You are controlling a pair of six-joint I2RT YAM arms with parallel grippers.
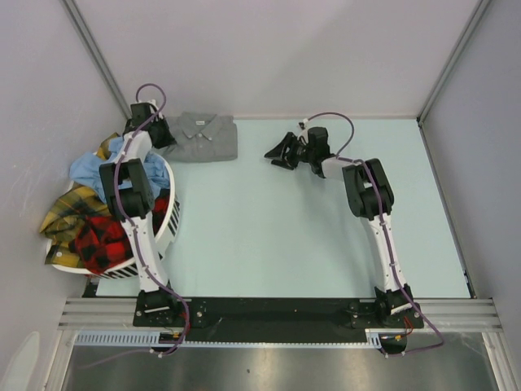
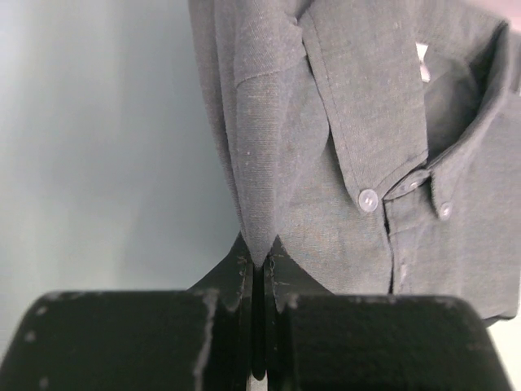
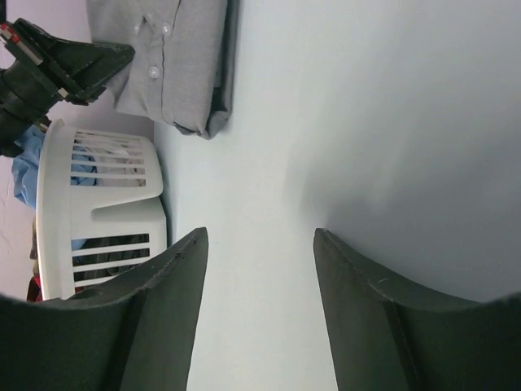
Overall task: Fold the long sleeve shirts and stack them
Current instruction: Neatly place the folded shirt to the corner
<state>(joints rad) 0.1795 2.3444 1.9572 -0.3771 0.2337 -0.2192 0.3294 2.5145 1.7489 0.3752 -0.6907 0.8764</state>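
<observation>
A plain mid-grey long sleeve shirt (image 1: 203,136) lies folded into a neat rectangle at the far left of the pale blue-green table (image 1: 309,228), close to the back wall, collar uppermost. The left wrist view shows its buttoned collar and placket, with a small pale button (image 2: 368,199) on each collar point.

The left gripper (image 1: 159,130) sits at the shirt's left edge. From its wrist camera, the 2 black fingers (image 2: 228,281) are pressed together with a corner of grey cloth pinched between their tips.

The right gripper (image 1: 279,151) is over bare table to the right of the shirt, apart from it and pointing towards it. Its 2 fingers (image 3: 183,277) are partly open with nothing between them. Its camera sees the folded shirt's near edge (image 3: 175,57) and the left gripper (image 3: 65,65) beyond.

A white slotted plastic basket (image 1: 173,213) stands at the table's left edge, beside the left arm. 3 more garments are heaped in it and spill over its rim: a light blue shirt (image 1: 88,169) towards the back, a yellow plaid shirt (image 1: 69,213) hanging over the outer side, and a red-and-black plaid shirt (image 1: 102,240) nearest the arm bases. All 3 are crumpled and unfolded.
</observation>
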